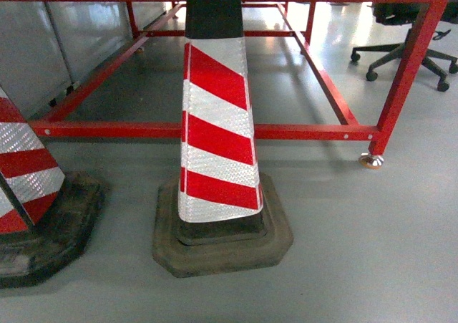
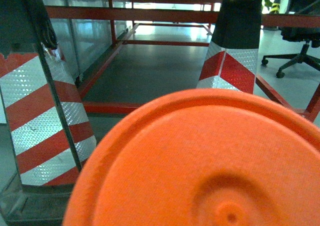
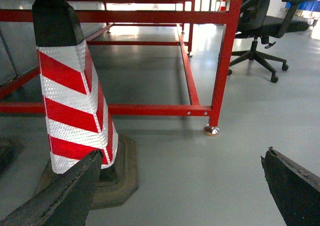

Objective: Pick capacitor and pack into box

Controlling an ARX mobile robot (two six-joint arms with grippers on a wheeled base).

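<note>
The right gripper hung released, fingers spread above grey floor near a striped cone; left gripper's state untellable behind an orange disc; no box visible

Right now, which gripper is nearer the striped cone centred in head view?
Right, probably. The right gripper has the cone close ahead on its left. The left gripper's state can't be told behind an orange disc; its camera shows the cone farther off.
</note>
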